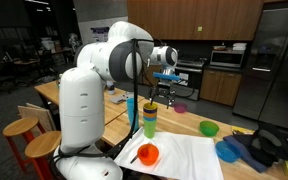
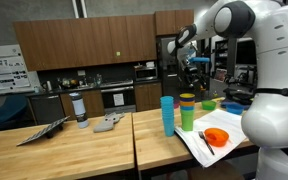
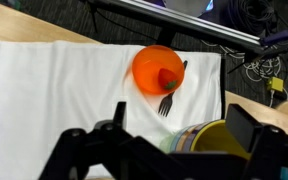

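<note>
- The tool (image 3: 159, 140) is hanging over the tabletop (image 2: 104, 145), its jaws spread wide and gripping nothing, with its fingers (image 3: 246, 130) framing the stacked cups (image 3: 209, 142) below.
- The stacked cups are standing upright at the edge of the white cloth (image 3: 54, 90), nesting into a single column, just beside a stack of blue cups (image 2: 167, 115).
- An orange bowl (image 3: 154, 68) is sitting farther out on the cloth, cradling a small red item, with a fork (image 3: 168, 98) lying against its side. The cloth is apparently serving as a mat.
</note>
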Motion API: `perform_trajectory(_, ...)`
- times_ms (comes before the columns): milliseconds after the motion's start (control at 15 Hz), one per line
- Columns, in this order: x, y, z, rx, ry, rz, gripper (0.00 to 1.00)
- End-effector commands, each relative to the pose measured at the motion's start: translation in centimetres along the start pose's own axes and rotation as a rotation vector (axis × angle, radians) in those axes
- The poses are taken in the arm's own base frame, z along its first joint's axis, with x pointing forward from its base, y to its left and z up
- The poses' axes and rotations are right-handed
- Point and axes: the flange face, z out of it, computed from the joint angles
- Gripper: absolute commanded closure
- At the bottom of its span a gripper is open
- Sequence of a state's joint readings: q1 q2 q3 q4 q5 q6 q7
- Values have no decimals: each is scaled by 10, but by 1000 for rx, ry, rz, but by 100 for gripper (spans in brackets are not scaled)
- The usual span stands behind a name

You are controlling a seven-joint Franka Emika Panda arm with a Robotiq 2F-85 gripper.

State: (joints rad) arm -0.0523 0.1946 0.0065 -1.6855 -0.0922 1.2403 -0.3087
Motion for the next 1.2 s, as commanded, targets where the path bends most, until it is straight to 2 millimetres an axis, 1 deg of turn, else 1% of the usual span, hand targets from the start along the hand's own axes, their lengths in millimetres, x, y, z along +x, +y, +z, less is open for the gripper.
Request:
perform_trajectory(0,-1,-8,13,7,-2,-18,0)
perform_trajectory(133,8,-11,23,-3,-7,-33,0)
perform_trajectory(267,18,-20,31,-21,-10,-36,0)
perform_trajectory(400,24,-27,35,-52,0,-47,0)
perform_trajectory(467,25,-33,34,-57,8,-51,0)
perform_trajectory(667,23,-47,22,-81,58,-92,0)
perform_trajectory(933,26,-55,19,-77,70,-126,0)
perform_trajectory(1133,26,-55,18,-73,68,-138,0)
